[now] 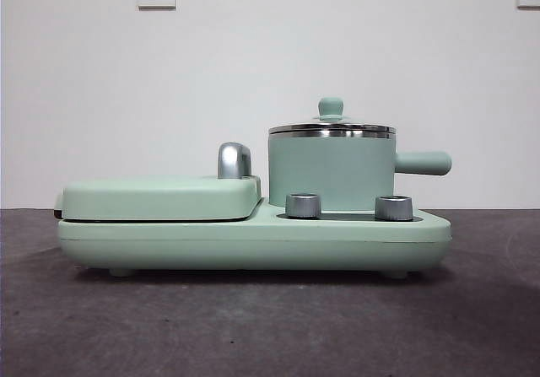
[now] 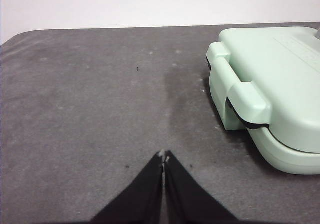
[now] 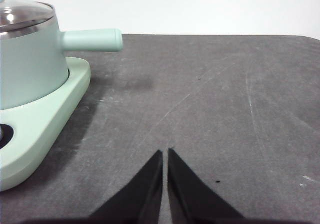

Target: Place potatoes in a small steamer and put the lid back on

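The small mint-green steamer (image 1: 331,173) stands on the right half of a mint-green cooker base (image 1: 253,240), its stubby handle (image 1: 423,163) pointing right. The glass lid (image 1: 332,127) with its green knob (image 1: 331,107) sits on the steamer. Both show in the right wrist view, steamer (image 3: 27,66) and lid (image 3: 22,14). The potato is out of view. My left gripper (image 2: 164,156) is shut and empty above bare table, beside the griddle end of the base. My right gripper (image 3: 165,153) is shut and empty above the table, to the side of the steamer's handle (image 3: 92,39).
A flat mint-green griddle cover (image 1: 160,197) with a chrome handle (image 1: 234,159) lies on the base's left half; it also shows in the left wrist view (image 2: 272,83). Two steel dials (image 1: 303,205) (image 1: 393,207) sit on the base front. The dark grey table (image 1: 270,326) spreads around.
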